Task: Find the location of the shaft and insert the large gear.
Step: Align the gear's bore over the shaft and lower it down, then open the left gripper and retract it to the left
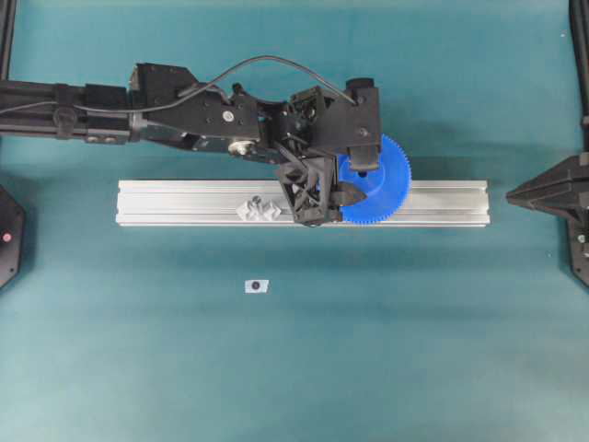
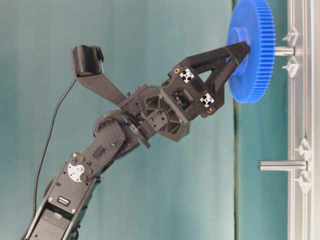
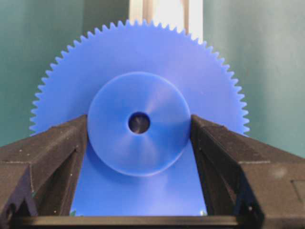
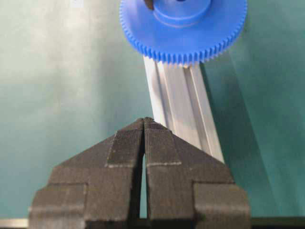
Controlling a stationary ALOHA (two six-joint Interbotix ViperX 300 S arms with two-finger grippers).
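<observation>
Left tool [image 3: 139, 131] gripping the large gear [image 3: 138, 95] by its hub, gear threaded on the shaft [image 2: 283, 50] at upper right, right tool [image 4: 144, 125] closed

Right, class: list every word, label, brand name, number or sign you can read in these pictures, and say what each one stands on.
No readable text in any view.
Small white tag on the table: a dark dot only, no letters that can be made out.
Left arm's silver disc: any marking too small to read.
Large gear, aluminium rail, left pincer and right pincer: no lettering shows.
</observation>
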